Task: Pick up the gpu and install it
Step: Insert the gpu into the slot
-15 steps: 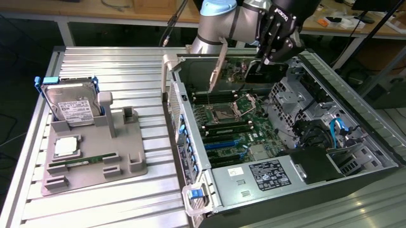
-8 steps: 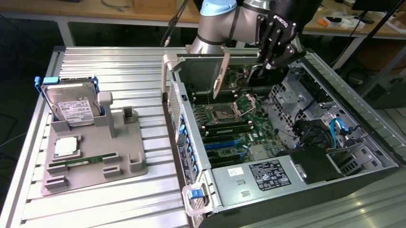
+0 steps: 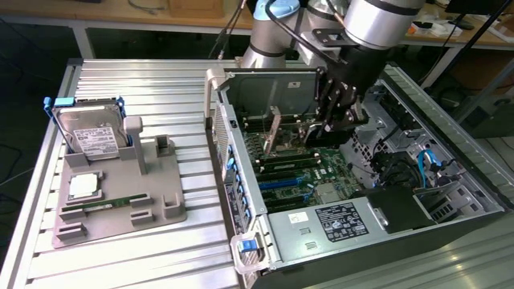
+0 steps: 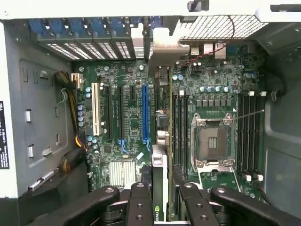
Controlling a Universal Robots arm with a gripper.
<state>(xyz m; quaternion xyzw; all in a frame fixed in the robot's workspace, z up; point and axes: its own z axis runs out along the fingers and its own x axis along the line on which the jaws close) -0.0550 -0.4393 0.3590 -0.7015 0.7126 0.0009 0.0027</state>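
Grey sheet metal forms the open computer case (image 3: 241,150), which lies on its side with the motherboard (image 4: 127,136) facing up. Inside, the wrist view shows an empty processor socket (image 4: 210,141) flanked by dark memory slots, a long blue expansion slot (image 4: 145,113), a white slot (image 4: 96,113) and a small finned heatsink (image 4: 121,172). A power supply with a black label (image 3: 321,223) fills the case's near end in the exterior view. The gripper (image 4: 164,193) reaches down into the case, its black fingers (image 4: 140,202) closed on the gpu (image 4: 160,188). The card is seen edge-on between them, just beside the blue slot, between that slot and the memory slots. Whether its lower edge touches the board cannot be told. In the exterior view the gripper (image 3: 331,123) hangs over the middle of the board, under the silver arm (image 3: 377,21). To the exterior view's left, well apart from the case, a grey moulded holder (image 3: 120,198) carries a silver hard drive in a blue frame (image 3: 92,132) standing upright. It also carries a square processor chip (image 3: 84,185) lying flat and a slim green memory stick (image 3: 105,205) in a groove. Both case and holder rest on a table of ribbed aluminium slats (image 3: 144,84). Behind it stand wooden benches (image 3: 161,15) with cables.
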